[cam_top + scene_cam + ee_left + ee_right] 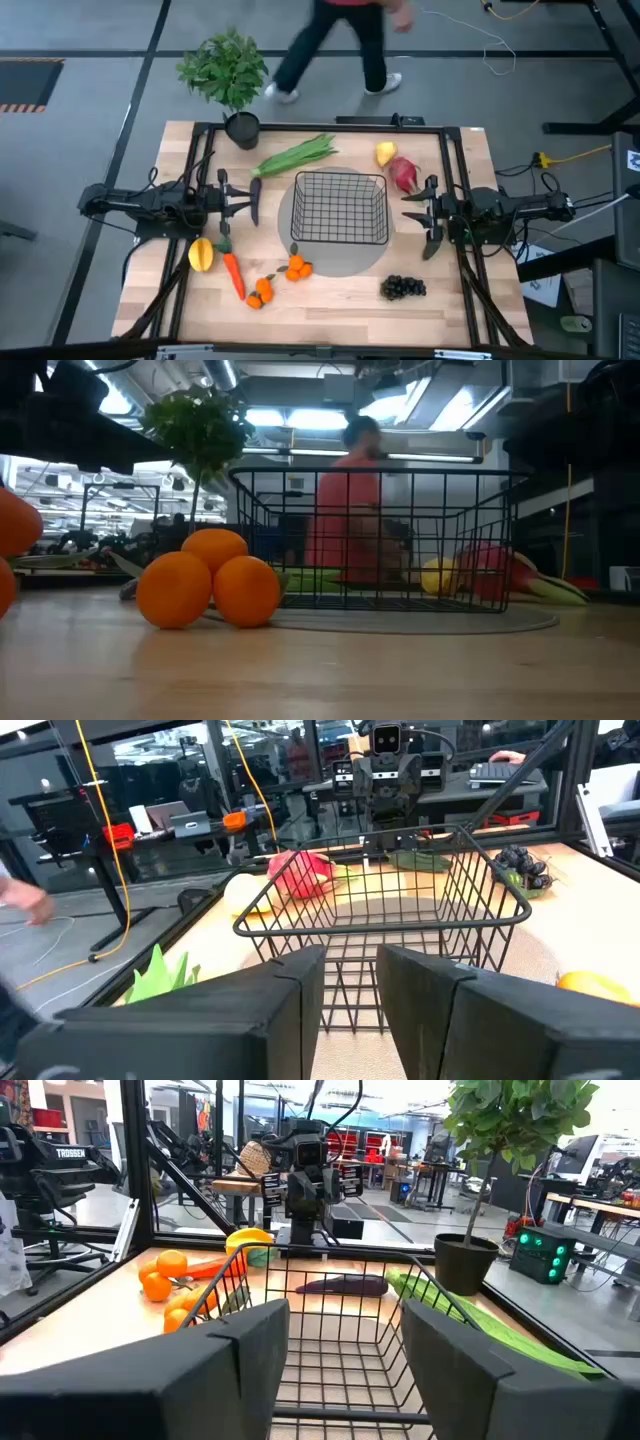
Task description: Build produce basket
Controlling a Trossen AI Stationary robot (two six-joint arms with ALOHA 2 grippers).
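The black wire basket stands on a round grey mat in the table's middle, with nothing in it. Around it on the table lie the green stalk bundle, a yellow fruit, the pink dragon fruit, dark grapes, tangerines, an orange carrot and another yellow fruit. My left gripper hangs open left of the basket and points at it. My right gripper hangs open to its right, facing it. A dark purple vegetable lies under the left gripper.
A leafy plant in a black pot stands at the far left corner. A dark green vegetable lies near the right gripper. A person walks past beyond the far edge. Bare wood shows along the near edge.
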